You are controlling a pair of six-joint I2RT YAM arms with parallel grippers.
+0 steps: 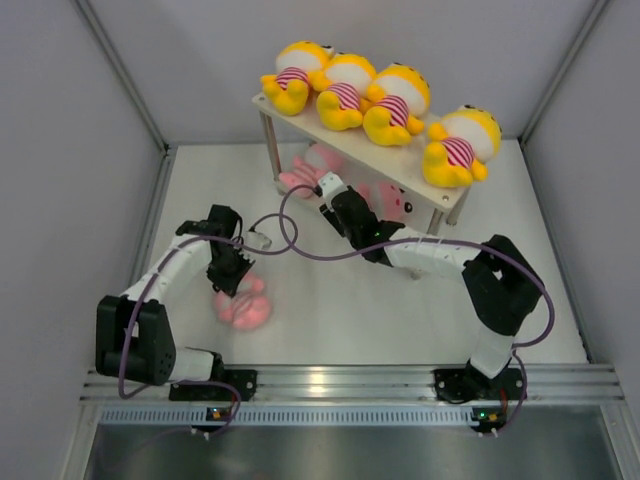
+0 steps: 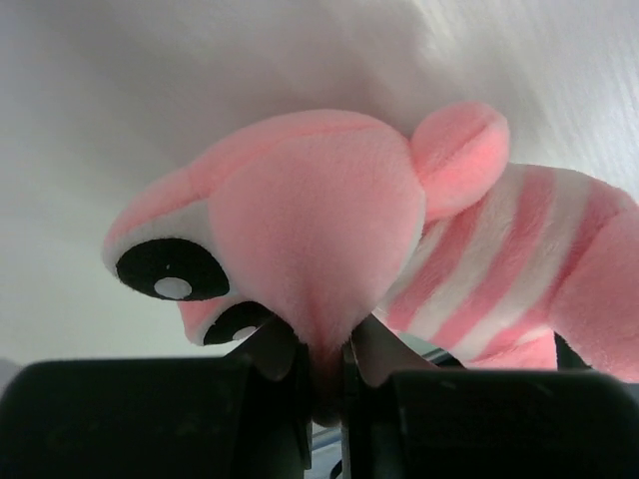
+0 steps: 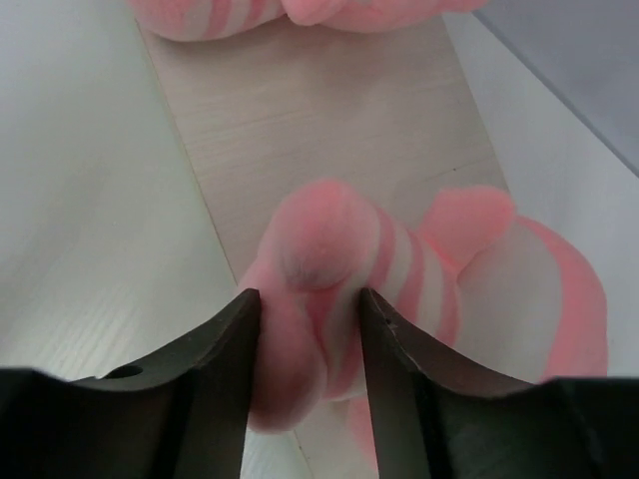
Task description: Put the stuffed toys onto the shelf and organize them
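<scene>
L gripper [image 2: 321, 357] is clamped on 1 pink toy [image 2: 319, 220] toward table's [image 1: 400, 310] near-left corner. Shelf [image 1: 305, 120] at far edge: 4 yellow toys [image 1: 398, 100] on top board, 2 pink toys [image 1: 308, 168] on lower board. R gripper [image 3: 310, 319] is closing around the right pink toy [image 3: 334, 259].

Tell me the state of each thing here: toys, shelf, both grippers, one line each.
Shelf: upright, toys on both boards.
Yellow toys: four, lying on top board.
Back pink toy: lying on lower board.
Front pink toy: on lower board, limb not yet gripped.
Right gripper: closing around that limb.
Table pink toy: lying on table.
Left gripper: shut, pinching its head.
</scene>
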